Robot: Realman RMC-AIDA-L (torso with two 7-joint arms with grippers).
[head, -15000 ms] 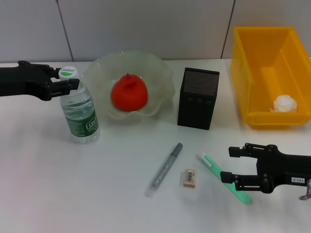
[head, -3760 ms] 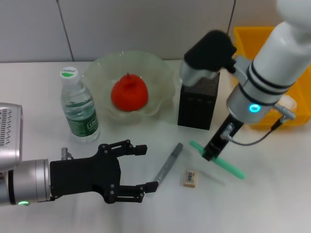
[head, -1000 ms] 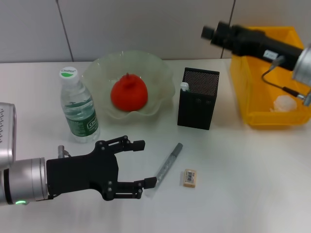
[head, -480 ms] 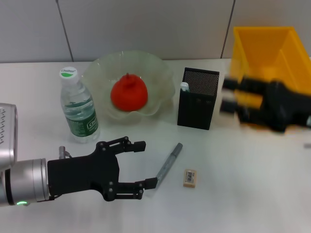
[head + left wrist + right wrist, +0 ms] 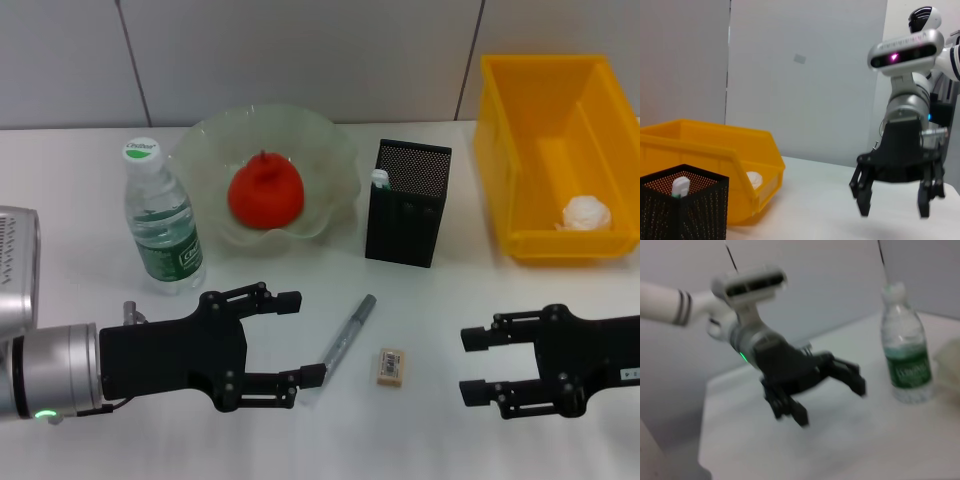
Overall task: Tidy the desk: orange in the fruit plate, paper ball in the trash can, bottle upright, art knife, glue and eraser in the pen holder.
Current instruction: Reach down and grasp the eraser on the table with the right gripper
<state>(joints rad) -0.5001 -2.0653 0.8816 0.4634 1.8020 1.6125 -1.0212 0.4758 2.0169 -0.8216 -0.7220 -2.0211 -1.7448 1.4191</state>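
Grey pen (image 5: 343,343) — beside eraser (image 5: 390,366)

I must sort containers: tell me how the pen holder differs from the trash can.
The pen holder is black perforated mesh; the trash can is solid yellow plastic. The holder is small, narrow and upright; the can is wide. The holder shows a white-capped item, the can a paper ball. Both are open-topped.

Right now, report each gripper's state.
Left gripper: open, empty, beside the silver pen.
Right gripper: open, empty, low over the table.
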